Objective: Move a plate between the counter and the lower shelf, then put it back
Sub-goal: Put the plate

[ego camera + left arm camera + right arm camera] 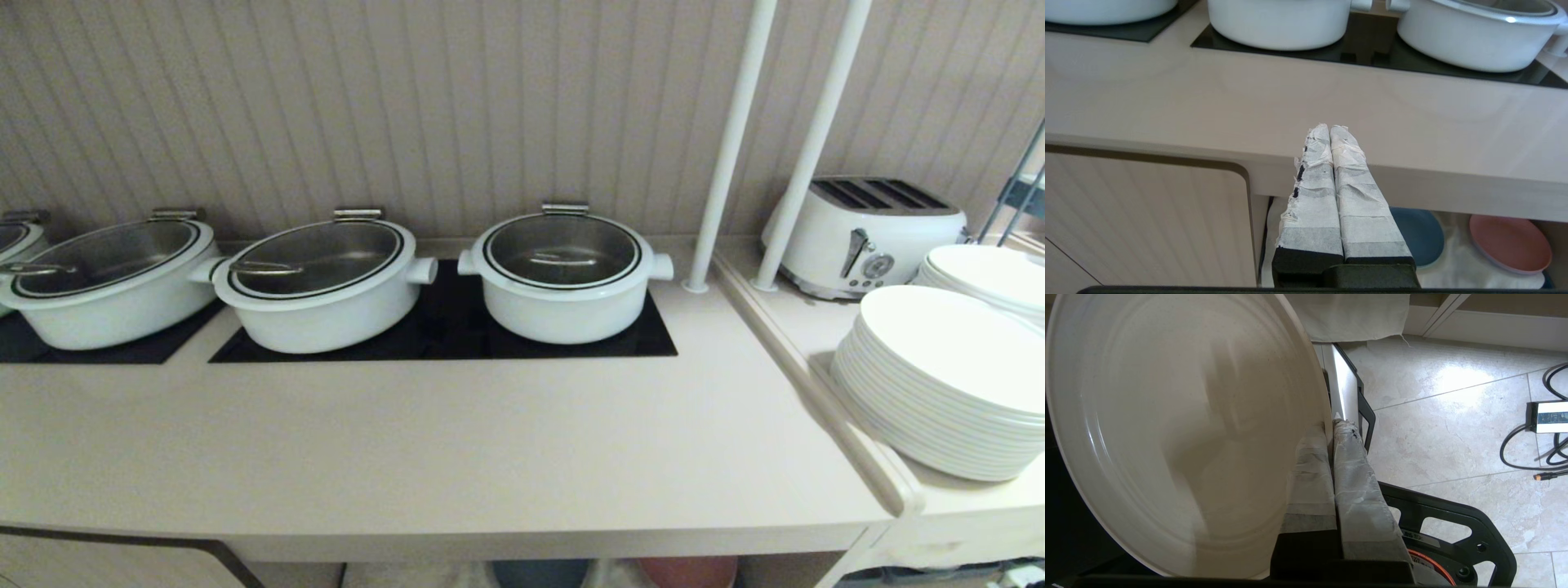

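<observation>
The cream plate [1167, 428] fills much of the right wrist view, held roughly level above the tiled floor. My right gripper [1333, 424] is shut on the plate's rim, one finger inside and one outside. It does not show in the head view. The counter [424, 441] stretches across the head view with bare surface in front of the hob panels. My left gripper [1329, 128] is shut and empty, parked just before the counter's front edge [1412, 179]. Under that edge the lower shelf [1457, 261] shows its white cloth floor.
Four white lidded pots [563, 273] [322, 282] [110, 278] stand on the black hobs. At right are two white poles [727, 147], a toaster [865, 237] and stacked white plates [947, 384]. A blue plate [1419, 234] and a pink plate [1511, 243] lie on the shelf. Cables [1547, 441] lie on the floor.
</observation>
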Robot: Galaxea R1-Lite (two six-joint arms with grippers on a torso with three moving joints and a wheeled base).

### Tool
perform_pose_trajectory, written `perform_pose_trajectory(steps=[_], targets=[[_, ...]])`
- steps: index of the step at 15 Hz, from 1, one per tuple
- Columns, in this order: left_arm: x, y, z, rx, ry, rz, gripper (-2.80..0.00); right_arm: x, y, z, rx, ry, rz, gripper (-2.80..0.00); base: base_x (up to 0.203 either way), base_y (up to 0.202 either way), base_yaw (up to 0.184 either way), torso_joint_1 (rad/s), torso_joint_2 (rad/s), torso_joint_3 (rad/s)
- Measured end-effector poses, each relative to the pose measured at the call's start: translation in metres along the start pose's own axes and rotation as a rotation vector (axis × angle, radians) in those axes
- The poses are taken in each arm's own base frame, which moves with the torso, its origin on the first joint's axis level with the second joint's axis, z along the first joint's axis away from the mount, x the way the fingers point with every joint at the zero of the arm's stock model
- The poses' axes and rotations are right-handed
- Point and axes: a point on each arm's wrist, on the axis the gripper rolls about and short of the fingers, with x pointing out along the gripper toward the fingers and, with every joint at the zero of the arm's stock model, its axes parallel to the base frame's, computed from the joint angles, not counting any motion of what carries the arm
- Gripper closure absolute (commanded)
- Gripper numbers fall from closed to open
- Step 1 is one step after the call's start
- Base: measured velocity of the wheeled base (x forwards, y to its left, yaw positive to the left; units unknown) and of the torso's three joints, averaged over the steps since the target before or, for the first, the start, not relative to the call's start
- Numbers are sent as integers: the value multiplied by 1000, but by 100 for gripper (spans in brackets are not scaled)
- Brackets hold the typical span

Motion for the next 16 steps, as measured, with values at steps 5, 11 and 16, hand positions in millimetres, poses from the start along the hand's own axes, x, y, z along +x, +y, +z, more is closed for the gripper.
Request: perform_pose_trajectory(steps=[5,11,16], targets=[[0,0,0,0,0,0,0,0,0,0,-1,-4,4,0,0,0,0,6,-7,-4],[0,0,0,0,0,0,0,0,0,0,2,-4,3,0,0,0,0,0,0,0],[0,0,0,0,0,0,0,0,0,-1,12,1,0,0,0,0,0,0,0,0]])
